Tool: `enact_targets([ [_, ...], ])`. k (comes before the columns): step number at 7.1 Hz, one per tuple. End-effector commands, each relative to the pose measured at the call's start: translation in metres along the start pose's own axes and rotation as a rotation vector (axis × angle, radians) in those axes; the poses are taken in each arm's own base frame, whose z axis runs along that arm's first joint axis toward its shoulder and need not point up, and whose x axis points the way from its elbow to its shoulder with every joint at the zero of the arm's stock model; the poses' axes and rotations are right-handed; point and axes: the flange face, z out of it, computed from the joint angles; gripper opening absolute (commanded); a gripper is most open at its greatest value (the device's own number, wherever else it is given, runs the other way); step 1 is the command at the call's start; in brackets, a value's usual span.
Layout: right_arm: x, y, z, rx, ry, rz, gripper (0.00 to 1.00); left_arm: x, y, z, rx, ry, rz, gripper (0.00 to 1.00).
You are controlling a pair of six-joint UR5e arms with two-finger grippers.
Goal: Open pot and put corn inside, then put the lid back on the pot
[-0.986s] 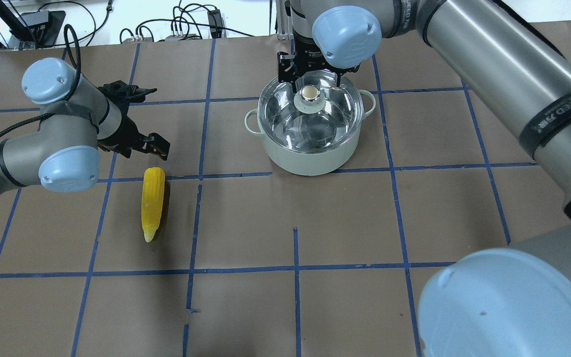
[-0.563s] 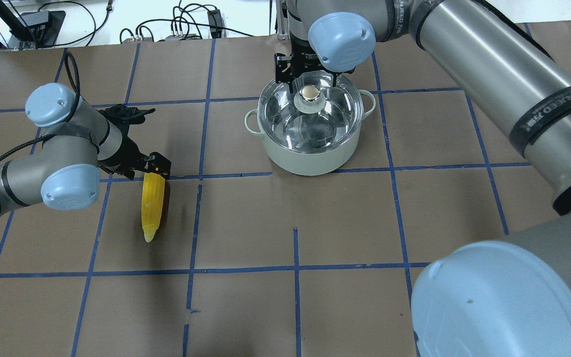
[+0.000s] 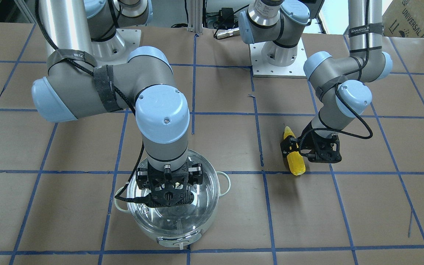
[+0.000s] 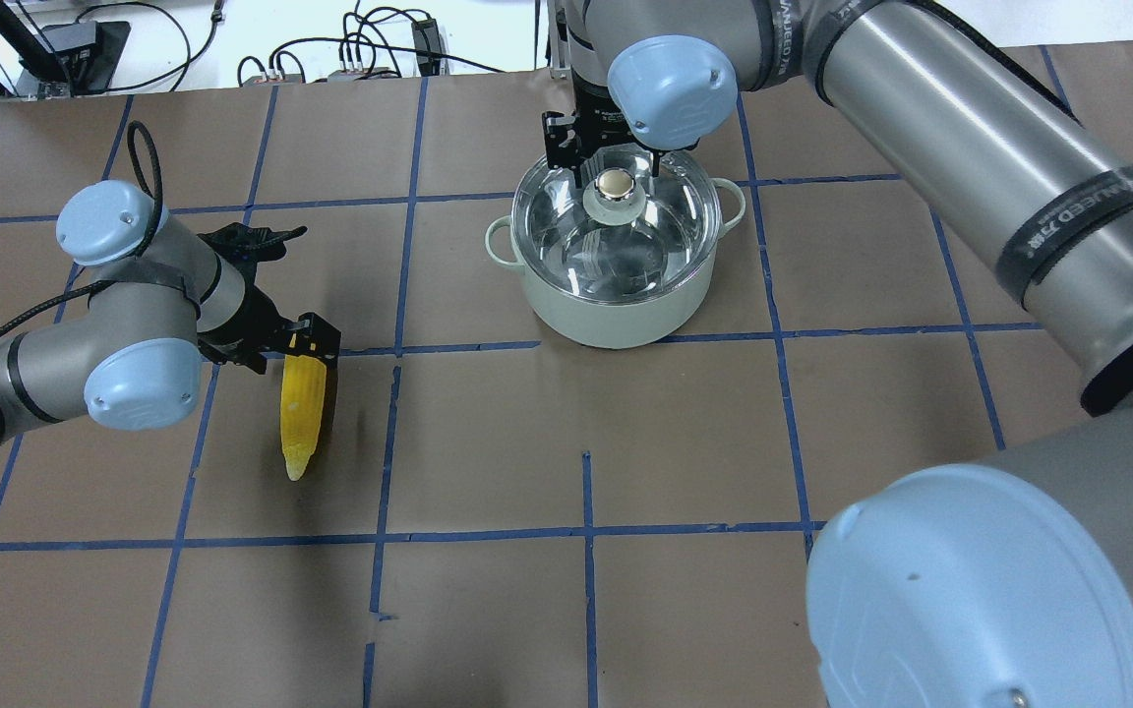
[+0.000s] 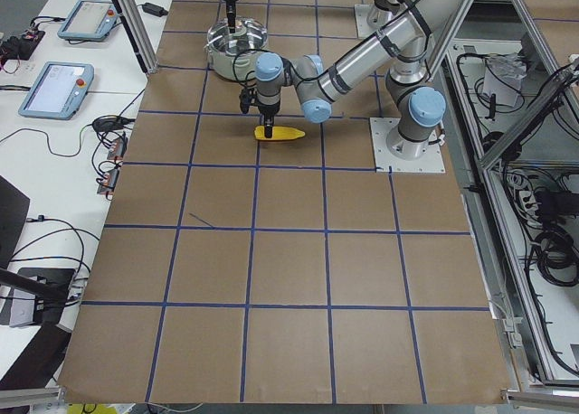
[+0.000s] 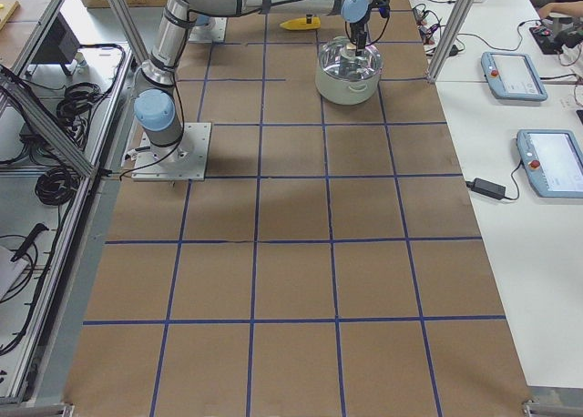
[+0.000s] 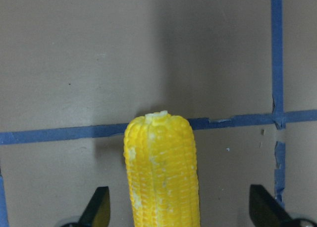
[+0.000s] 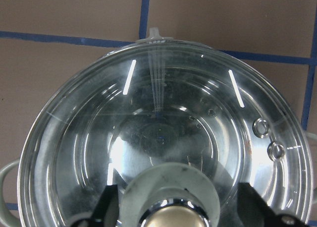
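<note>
The corn cob lies flat on the paper-covered table. Its long axis runs roughly toward and away from the robot, with the pointed tip toward the robot and the blunt end away. The left gripper is low over the blunt end with its fingers spread, one on each side of the cob. In the left wrist view there is table showing between each finger and the kernels, so nothing is gripped yet, and the cob sits a little off centre in the gap. The closing line crosses the cob's axis, which suits a pinch across its width. The pot stands well apart, to the robot's right, with its glass lid on. The right gripper, also spread, flanks the lid's knob without clamping it. The lid likely has to come off first.
</note>
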Motion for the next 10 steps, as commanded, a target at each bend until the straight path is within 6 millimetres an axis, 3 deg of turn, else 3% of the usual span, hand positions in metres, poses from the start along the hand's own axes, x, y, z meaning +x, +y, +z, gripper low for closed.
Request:
enact_targets([
  [1,0.000,0.000,0.002,-0.001,-0.002,0.000,0.72,-0.001,-0.002,0.005,0.012,-0.004,-0.091,0.99],
  [8,0.007,-0.001,0.006,-0.022,0.001,0.002,0.50,0.002,0.007,0.021,0.003,-0.026,-0.117,0.95],
  [9,0.009,-0.002,0.004,-0.019,0.001,0.002,0.48,0.002,0.008,0.022,0.004,-0.023,-0.114,0.74],
  [10,0.010,-0.002,0.000,-0.015,0.000,0.002,0.47,0.003,0.011,0.025,-0.001,-0.016,-0.117,0.31],
])
